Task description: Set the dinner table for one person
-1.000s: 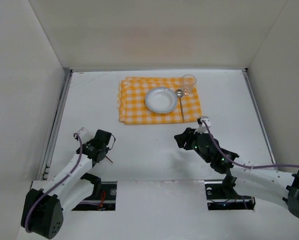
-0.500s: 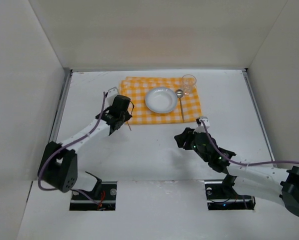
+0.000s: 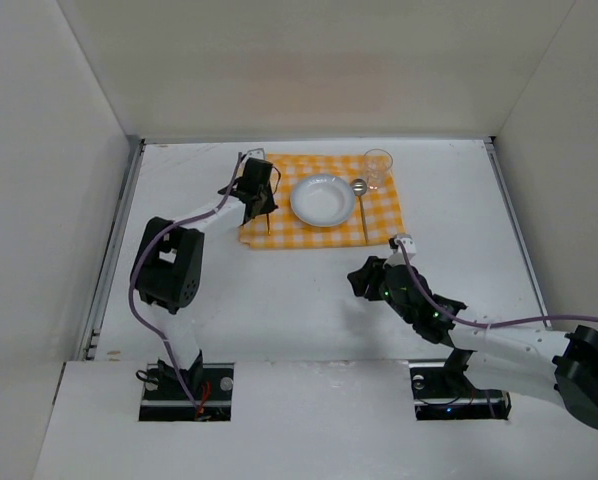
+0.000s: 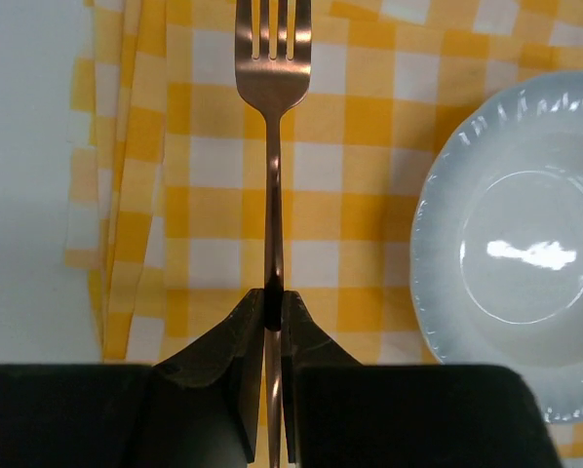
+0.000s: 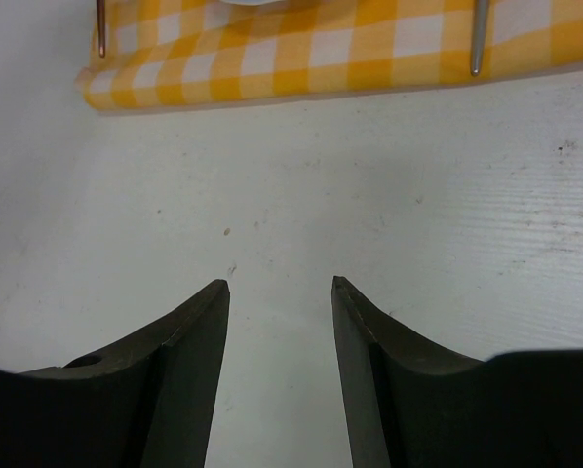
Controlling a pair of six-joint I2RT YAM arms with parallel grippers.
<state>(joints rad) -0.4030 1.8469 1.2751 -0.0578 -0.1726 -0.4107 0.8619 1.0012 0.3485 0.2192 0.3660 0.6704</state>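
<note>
The fork [image 4: 274, 195], slim copper-toned metal, has just been carried to the left of the plate [image 3: 322, 199], above the checked cloth mat [image 3: 309, 236], clamped by its handle in the left jaws; release is judged next. The checked cloth mat lies beneath the glossy round plate; the right jaws are held apart, empty.

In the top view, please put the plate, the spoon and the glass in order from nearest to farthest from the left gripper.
Measured from the left gripper, which is shut on the fork over the left part of the mat:
1. the plate, in the middle of the mat, just right of the gripper.
2. the spoon, lying right of the plate.
3. the glass, at the mat's far right corner.
</note>
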